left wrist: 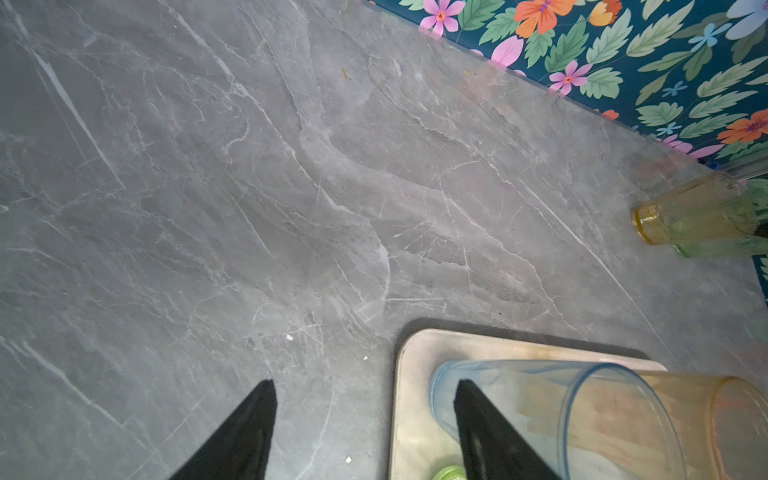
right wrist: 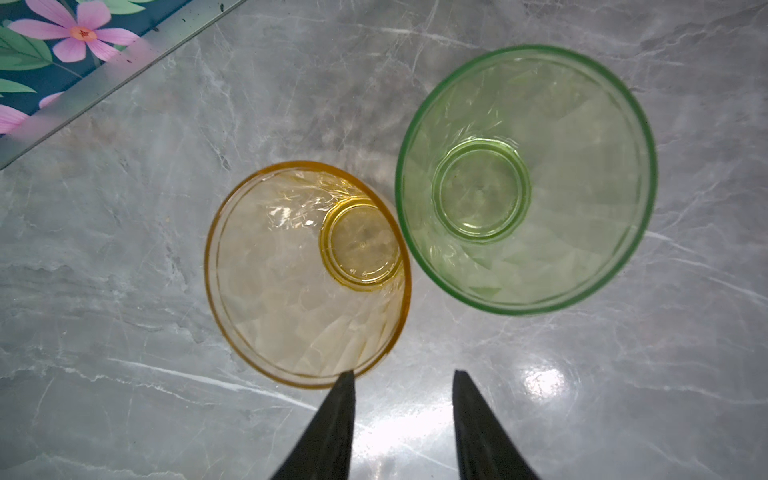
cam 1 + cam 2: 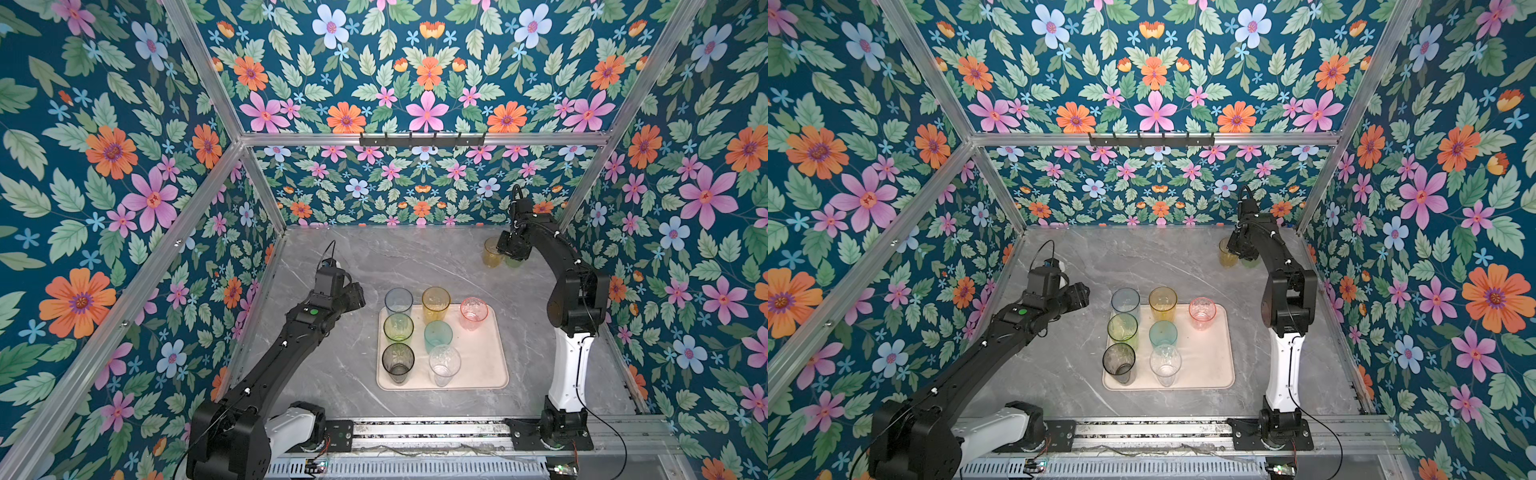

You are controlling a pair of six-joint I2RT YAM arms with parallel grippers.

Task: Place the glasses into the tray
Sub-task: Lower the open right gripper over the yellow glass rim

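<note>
Right end effector [image 2: 403,374] hovers beside amber glass [image 2: 291,299].

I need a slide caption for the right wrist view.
Open right gripper hovers above an amber glass and a green glass, upright side by side on the grey marble table.

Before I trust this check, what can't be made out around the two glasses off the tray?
Short green patterned tumbler: in both top views, mostly covered by the right gripper.
Short amber patterned tumbler: in the left wrist view, its top runs off the picture's edge.
Flat beige rectangular tray: outside the right wrist view entirely.
</note>
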